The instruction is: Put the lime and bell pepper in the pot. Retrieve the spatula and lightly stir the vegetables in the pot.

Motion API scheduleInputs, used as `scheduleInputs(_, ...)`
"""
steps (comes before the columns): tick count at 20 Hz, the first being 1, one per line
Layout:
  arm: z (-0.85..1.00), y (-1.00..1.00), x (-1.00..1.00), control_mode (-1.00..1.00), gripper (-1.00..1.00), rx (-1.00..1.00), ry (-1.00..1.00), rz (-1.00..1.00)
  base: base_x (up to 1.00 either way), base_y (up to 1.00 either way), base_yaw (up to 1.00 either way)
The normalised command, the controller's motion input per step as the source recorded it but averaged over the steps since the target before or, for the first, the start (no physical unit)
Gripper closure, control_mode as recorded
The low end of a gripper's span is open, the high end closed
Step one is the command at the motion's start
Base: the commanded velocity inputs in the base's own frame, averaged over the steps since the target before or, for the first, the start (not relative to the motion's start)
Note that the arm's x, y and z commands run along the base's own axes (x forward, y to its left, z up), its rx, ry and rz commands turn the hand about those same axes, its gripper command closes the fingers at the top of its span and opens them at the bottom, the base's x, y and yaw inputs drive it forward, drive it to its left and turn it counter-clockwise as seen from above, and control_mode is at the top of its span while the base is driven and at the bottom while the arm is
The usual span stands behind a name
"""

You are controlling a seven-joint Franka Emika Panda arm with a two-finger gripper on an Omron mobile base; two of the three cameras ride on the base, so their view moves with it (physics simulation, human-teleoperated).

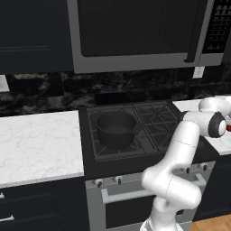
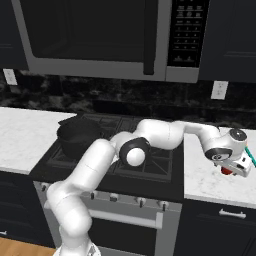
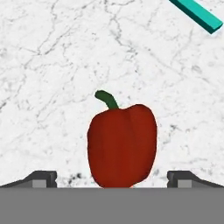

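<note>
While your claw (image 3: pixel 112 179) hangs with its jaws spread wide and empty, the bell pepper (image 3: pixel 121 145) lies on the marble counter (image 3: pixel 52 65) straight ahead of it, centred between the two tips. Its long axis, stem to base, points away from the claw, so the jaws straddle its narrower width. The pot (image 1: pixel 116 129) sits on the stove, well off to the arm's left.

White marble counter (image 3: pixel 52 65) right of the stove carried the bell pepper (image 3: pixel 121 144), lying on its side, green stem pointing away. The spatula (image 3: pixel 197 13) lay on the same counter, well apart from the pepper, teal handle end visible. The pot (image 1: pixel 115 129) sat on the stove (image 1: pixel 155 118), on a left burner.
</note>
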Motion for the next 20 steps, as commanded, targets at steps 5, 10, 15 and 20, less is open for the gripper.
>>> scheduleInputs(5,-0.17,-0.42,0.23,-1.0,-1.0,0.0,0.0,-0.05,0.0,0.0,0.0)
scheduleInputs(10,-0.37,0.13,0.04,-1.0,1.0,-0.01,-0.04,-0.02,0.0,0.0,0.0)
scheduleInputs(15,-0.29,0.23,0.09,-1.0,1.0,-0.01,-0.08,0.0,0.0,0.0,0.0)
scheduleInputs(20,-0.04,0.92,-0.78,-1.0,1.0,0.0,-0.28,0.0,0.0,0.0,0.0)
